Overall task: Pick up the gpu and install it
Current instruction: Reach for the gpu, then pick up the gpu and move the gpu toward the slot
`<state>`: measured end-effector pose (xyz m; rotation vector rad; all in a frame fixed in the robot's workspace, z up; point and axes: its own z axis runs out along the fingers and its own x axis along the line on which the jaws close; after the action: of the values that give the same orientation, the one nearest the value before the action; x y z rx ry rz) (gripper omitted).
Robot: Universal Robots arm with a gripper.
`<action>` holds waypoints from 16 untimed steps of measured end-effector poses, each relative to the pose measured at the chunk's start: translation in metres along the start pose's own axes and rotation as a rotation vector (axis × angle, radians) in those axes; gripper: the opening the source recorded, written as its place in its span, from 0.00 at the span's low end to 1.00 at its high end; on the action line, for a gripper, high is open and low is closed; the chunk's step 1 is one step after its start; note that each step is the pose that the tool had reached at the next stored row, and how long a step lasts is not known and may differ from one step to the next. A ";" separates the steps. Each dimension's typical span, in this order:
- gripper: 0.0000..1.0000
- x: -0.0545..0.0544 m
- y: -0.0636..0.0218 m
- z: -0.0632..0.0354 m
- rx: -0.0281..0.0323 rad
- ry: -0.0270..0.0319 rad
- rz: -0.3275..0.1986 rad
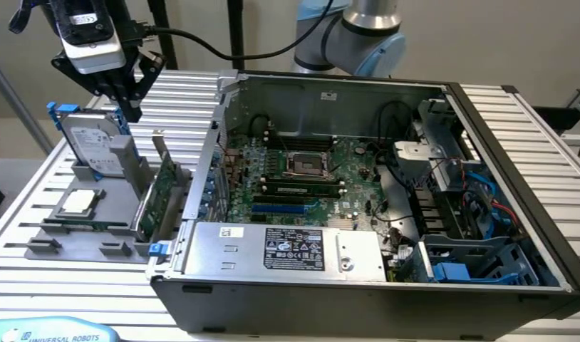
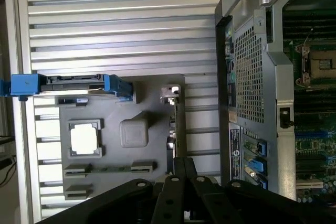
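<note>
Here, gripper (image 1: 131,107): your fingers were closed, empty, well above the gpu (image 1: 162,191).
gpu: upright; descending closed, you could have struck and tilted it.

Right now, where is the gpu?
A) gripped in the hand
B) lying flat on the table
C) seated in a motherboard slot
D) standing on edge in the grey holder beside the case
D: the gpu stands on edge in the grey holder, outside the case, and the shut hand above it holds nothing.
</note>
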<state>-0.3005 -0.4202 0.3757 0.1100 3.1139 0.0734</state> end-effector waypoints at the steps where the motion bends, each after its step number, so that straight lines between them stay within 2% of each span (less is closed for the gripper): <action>1: 0.11 0.000 0.0000 0.0000 0.0000 0.0000 0.000; 7: 0.12 0.000 0.0000 0.0000 0.0000 0.0000 0.000; 8: 0.18 0.000 0.0000 0.0000 0.0000 -0.0001 0.000; 9: 0.18 0.000 0.0000 0.0000 0.0000 0.0000 0.000; 10: 0.24 0.000 0.0000 0.0000 0.0001 0.0000 0.000; 11: 0.24 0.000 0.0000 0.0000 0.0000 0.0000 0.000; 15: 0.47 0.000 0.0000 0.0000 0.0000 0.0000 0.000; 16: 0.47 0.000 0.0000 0.0000 0.0002 0.0001 0.000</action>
<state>-0.3005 -0.4202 0.3757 0.1101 3.1140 0.0731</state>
